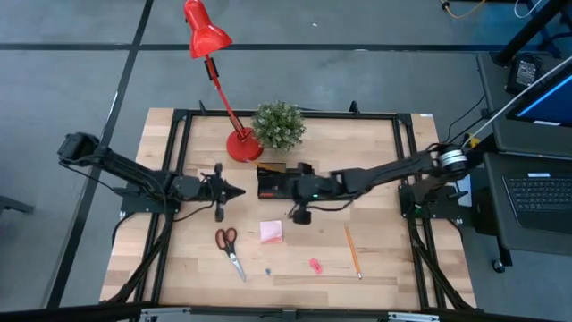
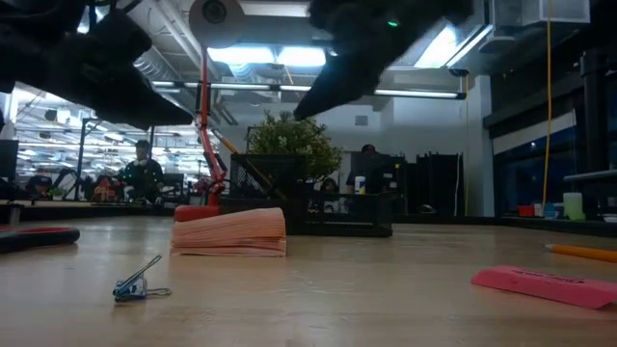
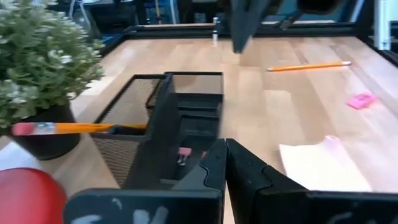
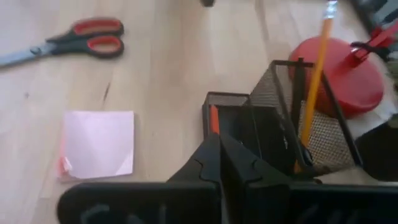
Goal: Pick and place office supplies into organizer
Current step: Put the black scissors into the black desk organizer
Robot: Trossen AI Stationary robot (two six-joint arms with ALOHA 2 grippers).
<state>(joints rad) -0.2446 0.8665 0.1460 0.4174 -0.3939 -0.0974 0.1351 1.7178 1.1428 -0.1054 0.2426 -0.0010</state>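
Note:
The black mesh organizer [image 1: 272, 180] stands at mid-table in front of the plant. An orange pencil [image 4: 314, 81] leans upright in its mesh cup, and a small pink bit [image 3: 183, 154] lies in its low tray. My right gripper [image 4: 221, 155] hovers shut just above the organizer's near side with nothing in it. My left gripper [image 3: 225, 155] is shut and empty a little left of the organizer, pointing at it. On the table lie a pink sticky pad [image 1: 272, 232], red-handled scissors [image 1: 228, 250], a loose pencil [image 1: 353, 250], a pink bit [image 1: 315, 265] and a small clip [image 2: 140, 284].
A red desk lamp with its round base [image 1: 241, 145] and a green potted plant [image 1: 279, 123] stand right behind the organizer. A black frame rail [image 1: 179, 161] borders the tabletop. Bare wood lies along the near edge, between the loose items.

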